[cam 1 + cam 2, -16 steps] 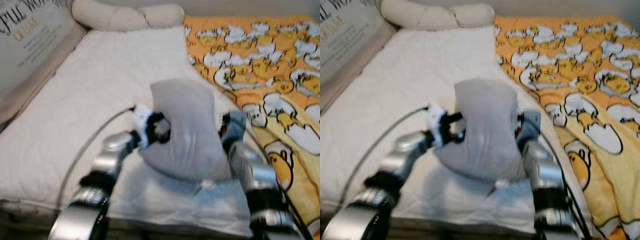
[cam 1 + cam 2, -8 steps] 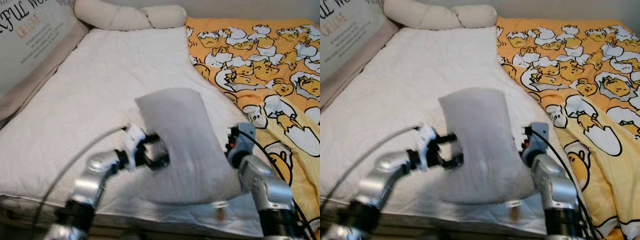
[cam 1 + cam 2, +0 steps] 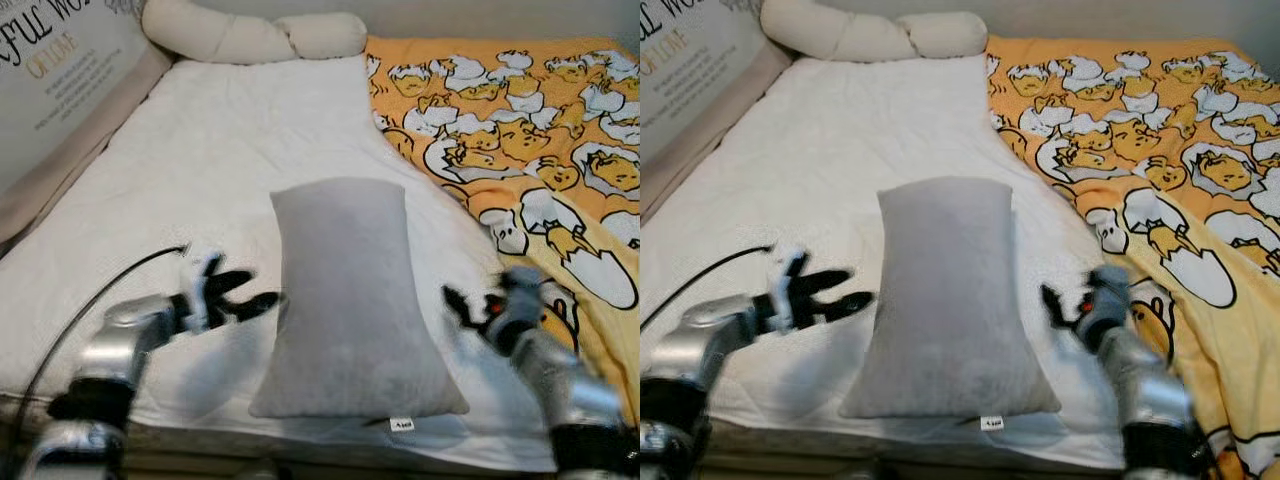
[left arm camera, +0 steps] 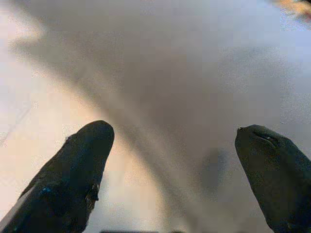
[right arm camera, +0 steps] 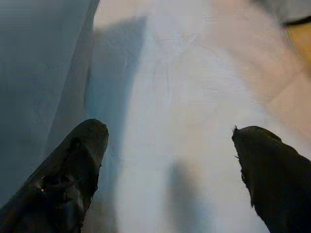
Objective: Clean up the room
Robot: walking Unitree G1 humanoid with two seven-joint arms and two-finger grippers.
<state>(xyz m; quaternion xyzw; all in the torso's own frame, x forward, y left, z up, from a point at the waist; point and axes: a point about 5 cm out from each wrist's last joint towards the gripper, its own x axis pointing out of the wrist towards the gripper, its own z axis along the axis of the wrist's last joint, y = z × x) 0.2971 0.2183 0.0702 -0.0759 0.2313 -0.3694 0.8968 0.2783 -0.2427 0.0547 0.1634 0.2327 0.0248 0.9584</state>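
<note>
One grey pillow (image 3: 351,300) lies flat on the white mattress (image 3: 200,180) of the bed, its long axis running toward the headboard end and its tagged bottom edge close to the near edge of the mattress. Both tools are off it: the left tool (image 3: 248,291) hangs just beside its left flank with fingers spread, and the right tool (image 3: 462,305) hangs near its right flank; the right wrist view shows those fingers (image 5: 68,179) spread too, with bare sheet between them.

Most likely trouble, as I judge it: the pillow sits so near the front edge that a nudge from either arm could slide it off onto the floor. A sideways sweep of the right arm could also snag the orange patterned blanket (image 3: 520,130), which lies rumpled just beside that arm and drapes over the right side of the bed. The left arm's black cable (image 3: 90,300) loops over the sheet and might drag on it.

Open room is plentiful ahead: the mattress is bare up to the long cream bolster (image 3: 250,35) at the far end. A lettered panel (image 3: 55,70) bounds the left side.
</note>
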